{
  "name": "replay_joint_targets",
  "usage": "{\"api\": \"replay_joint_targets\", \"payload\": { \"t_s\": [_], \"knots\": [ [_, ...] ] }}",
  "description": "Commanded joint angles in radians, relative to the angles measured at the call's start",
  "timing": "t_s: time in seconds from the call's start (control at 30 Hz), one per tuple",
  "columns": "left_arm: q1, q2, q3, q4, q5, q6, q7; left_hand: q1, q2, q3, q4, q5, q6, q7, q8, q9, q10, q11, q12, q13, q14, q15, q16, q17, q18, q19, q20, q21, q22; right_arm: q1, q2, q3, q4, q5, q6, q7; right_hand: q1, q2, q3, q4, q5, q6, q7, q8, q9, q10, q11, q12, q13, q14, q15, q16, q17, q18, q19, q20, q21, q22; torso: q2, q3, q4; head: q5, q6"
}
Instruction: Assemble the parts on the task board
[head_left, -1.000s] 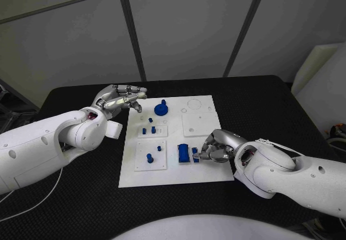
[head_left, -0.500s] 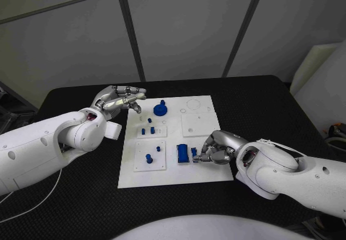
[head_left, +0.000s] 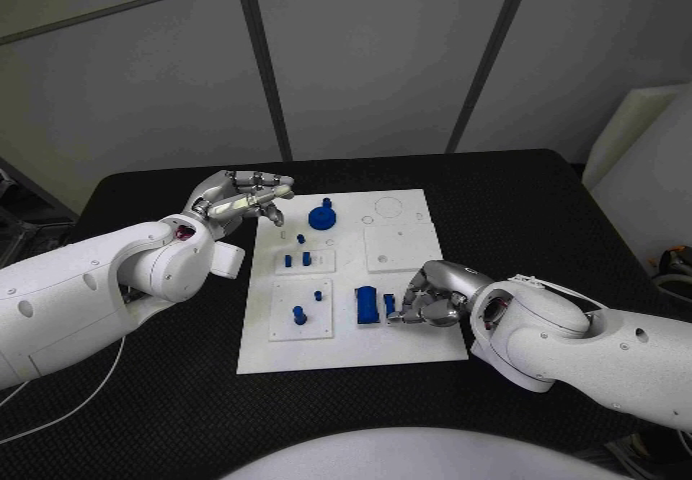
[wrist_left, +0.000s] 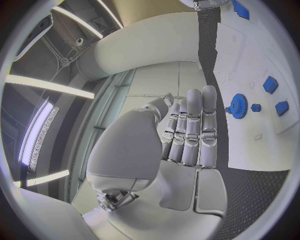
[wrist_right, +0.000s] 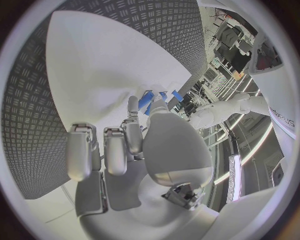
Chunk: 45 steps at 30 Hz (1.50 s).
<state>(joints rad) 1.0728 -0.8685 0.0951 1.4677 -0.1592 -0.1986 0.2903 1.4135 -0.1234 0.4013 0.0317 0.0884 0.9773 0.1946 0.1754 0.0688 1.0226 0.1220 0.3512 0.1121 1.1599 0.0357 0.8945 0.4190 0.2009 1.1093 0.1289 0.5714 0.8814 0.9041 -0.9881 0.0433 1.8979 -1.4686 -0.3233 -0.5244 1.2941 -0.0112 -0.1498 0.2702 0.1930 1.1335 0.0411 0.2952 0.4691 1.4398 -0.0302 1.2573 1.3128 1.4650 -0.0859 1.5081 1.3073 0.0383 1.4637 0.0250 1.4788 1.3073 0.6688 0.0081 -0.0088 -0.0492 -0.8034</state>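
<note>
While your right hand works at the task board's near right edge, fingers curled around a small blue part beside a larger blue block, your left hand hovers empty, fingers loosely apart, over the far left corner. Judging by loose pegs, a blue knob and bare recesses, assembly seems partial.

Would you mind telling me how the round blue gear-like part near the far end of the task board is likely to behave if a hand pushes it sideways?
The gear-like part looks like rigid moulded plastic, so it should hold its shape. It seems small and probably light, so a nudge may slide it across the smooth task board. With a broad round base and a stub on top, it probably slides rather than tips.
</note>
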Motion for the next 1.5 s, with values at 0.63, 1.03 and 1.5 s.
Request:
{"api": "replay_joint_targets", "payload": {
  "t_s": [0.63,1.03,1.5],
  "knots": [
    [-0.001,-0.002,0.0,-0.001,0.001,0.012,0.002,0.0,0.005,-0.005,-0.001,-0.002,-0.011,0.001,0.006,0.0,-0.011,-0.002,0.005,0.001,-0.009,0.0,0.001,-0.002,-0.019,-0.003,0.002,-0.006,-0.002,0.001,0.001,0.0,-0.002,-0.009,-0.032,0.059,0.042,0.015,-0.011,-0.011,0.011,-0.022,0.003,0.003,0.001,-0.011,0.002,-0.039,0.015,0.083,-0.004,-0.005,0.156,-0.004,0.034,-0.003,-0.011,0.129,-0.003,0.0008,-0.0038,0.008,0.002],
    [-0.001,-0.001,0.0,-0.032,-0.075,-0.007,0.002,-0.034,-0.021,-0.061,0.016,-0.003,-0.025,-0.008,0.02,0.001,-0.024,-0.004,0.031,0.006,-0.047,0.006,-0.013,-0.018,-0.019,-0.03,0.011,-0.04,-0.021,0.024,-0.052,0.002,-0.022,0.351,-0.139,0.492,0.124,0.012,-0.042,-0.03,0.044,-0.149,0.067,-0.095,-0.044,-0.206,0.056,-0.391,-0.222,0.034,0.04,-0.145,-0.025,0.052,-0.104,0.035,-0.214,-0.105,-0.006,0.0011,-0.0027,0.012,0.039],
    [0.0,0.017,0.001,-0.095,-0.315,-0.019,-0.022,-0.035,-0.025,-0.1,0.023,-0.003,-0.015,-0.015,0.04,0.002,-0.002,-0.011,0.058,0.012,-0.063,0.003,-0.035,-0.041,-0.018,-0.036,0.012,-0.074,-0.048,0.1,-0.001,0.003,-0.186,0.594,-0.181,0.724,0.286,0.059,-0.035,-0.064,0.018,-0.133,0.09,-0.164,-0.106,-0.311,0.074,-0.844,-0.68,-0.023,0.058,-0.345,-0.24,0.095,-0.196,0.052,-0.448,-0.34,-0.015,-0.0004,0.0019,0.024,0.066]
  ]
}}
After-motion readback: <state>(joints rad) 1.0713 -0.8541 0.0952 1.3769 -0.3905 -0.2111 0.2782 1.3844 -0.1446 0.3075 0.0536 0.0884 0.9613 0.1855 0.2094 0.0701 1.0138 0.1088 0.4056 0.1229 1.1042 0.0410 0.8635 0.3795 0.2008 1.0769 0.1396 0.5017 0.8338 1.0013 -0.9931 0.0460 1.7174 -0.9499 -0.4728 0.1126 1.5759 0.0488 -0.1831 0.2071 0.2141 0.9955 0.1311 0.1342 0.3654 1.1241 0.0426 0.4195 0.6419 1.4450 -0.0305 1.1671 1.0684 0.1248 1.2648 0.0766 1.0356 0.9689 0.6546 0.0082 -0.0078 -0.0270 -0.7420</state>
